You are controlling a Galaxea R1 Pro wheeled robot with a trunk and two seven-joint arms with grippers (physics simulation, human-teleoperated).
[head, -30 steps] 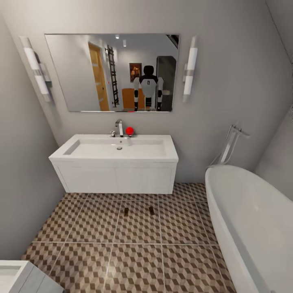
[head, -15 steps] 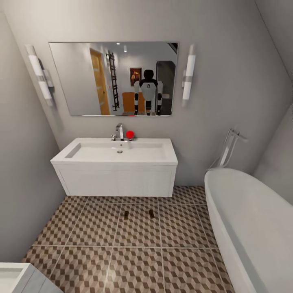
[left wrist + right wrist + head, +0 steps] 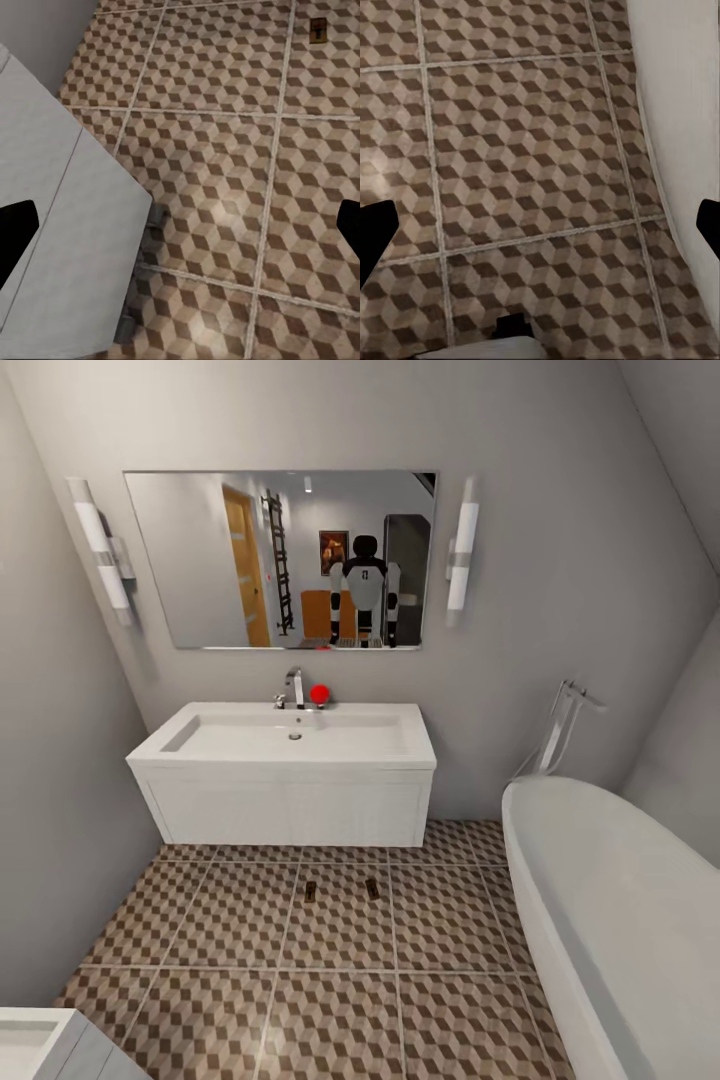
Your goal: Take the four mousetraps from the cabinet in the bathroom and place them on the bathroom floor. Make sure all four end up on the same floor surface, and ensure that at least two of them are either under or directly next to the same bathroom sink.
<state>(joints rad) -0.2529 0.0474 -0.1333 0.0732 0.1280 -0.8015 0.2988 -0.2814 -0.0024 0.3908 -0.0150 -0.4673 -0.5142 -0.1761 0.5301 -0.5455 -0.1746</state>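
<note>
Along the left wall, a white square fixture [image 3: 40, 1045] pokes into the near corner of the head view, and beyond it the white flat-fronted vanity sink [image 3: 290, 800] hangs under a wide wall mirror [image 3: 280, 560]. On the brown, beige and white cube-patterned tiled floor [image 3: 200, 1010], just in front of the vanity, lie two small tan wooden mousetraps with dark metal bars: both between the same two grout lines, near each other but apart. One such trap [image 3: 319, 30] also shows on the tiles in the left wrist view. To the right stands the white oval bathtub [image 3: 620, 920].

By my reckoning, half the job looks done: two traps sit beside the sink, and two more are presumably yet to come from the cabinet.

The left gripper [image 3: 180, 232] is spread wide with nothing between its dark tips; the right gripper [image 3: 540, 229] likewise, empty over bare tiles.
</note>
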